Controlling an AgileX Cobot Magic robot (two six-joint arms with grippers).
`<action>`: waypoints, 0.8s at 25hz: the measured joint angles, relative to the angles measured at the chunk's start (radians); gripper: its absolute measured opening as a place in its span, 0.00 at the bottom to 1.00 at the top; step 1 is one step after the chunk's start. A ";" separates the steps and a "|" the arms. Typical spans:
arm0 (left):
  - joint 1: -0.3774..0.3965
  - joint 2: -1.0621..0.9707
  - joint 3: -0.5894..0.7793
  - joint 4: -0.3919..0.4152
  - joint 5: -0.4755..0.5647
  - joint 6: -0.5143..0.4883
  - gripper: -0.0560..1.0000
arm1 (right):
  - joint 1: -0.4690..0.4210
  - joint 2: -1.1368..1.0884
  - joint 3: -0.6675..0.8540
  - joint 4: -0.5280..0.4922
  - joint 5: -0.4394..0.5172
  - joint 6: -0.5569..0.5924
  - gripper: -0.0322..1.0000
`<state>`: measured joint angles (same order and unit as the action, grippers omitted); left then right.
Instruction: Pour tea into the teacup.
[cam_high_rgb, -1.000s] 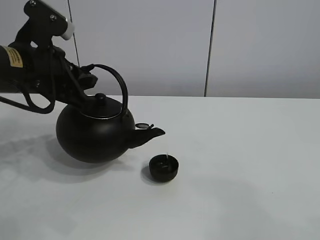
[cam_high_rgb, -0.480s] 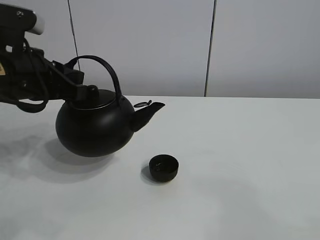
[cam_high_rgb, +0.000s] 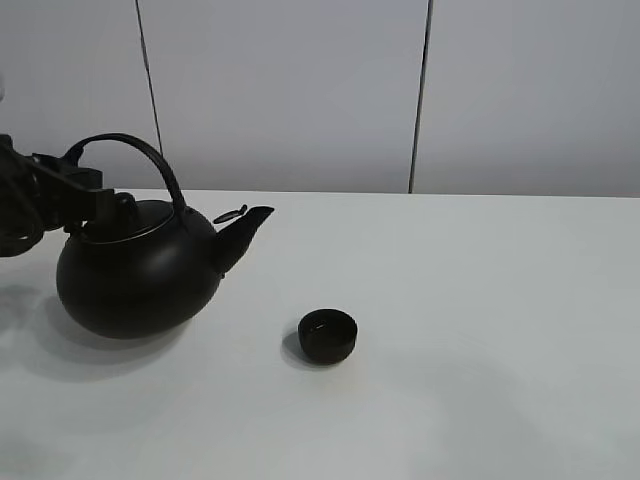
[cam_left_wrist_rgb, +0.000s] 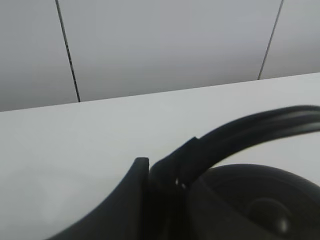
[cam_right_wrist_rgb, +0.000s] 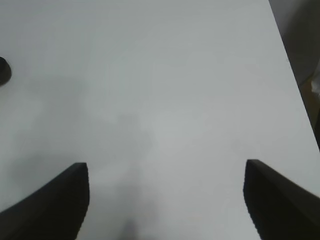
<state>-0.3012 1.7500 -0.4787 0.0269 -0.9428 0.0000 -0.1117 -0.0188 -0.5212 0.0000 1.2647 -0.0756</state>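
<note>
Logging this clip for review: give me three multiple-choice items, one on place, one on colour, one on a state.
1. In the high view, the teacup sits: A left of the kettle; B right of it, apart; C on its lid.
2. The teacup is: A white; B black; C red.
3. The right tool is: A open; B shut on the teacup; C shut on the kettle.
Answers: B, a gap shows between them; B, dark all over; A, jaws wide apart, nothing between.

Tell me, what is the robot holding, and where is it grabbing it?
The left gripper holds the black kettle by its arched handle, near the lid. The right gripper is open and empty.
</note>
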 joint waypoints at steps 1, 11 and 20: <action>0.003 0.000 0.005 -0.003 -0.002 0.000 0.15 | 0.000 0.000 0.000 0.000 0.000 0.000 0.59; 0.014 0.082 0.011 0.001 -0.061 0.000 0.15 | 0.000 0.000 0.000 0.000 0.000 0.000 0.59; 0.014 0.112 0.010 0.021 -0.092 0.038 0.15 | 0.000 0.000 0.000 0.000 0.000 0.000 0.59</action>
<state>-0.2876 1.8623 -0.4687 0.0477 -1.0343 0.0382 -0.1117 -0.0188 -0.5212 0.0000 1.2647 -0.0756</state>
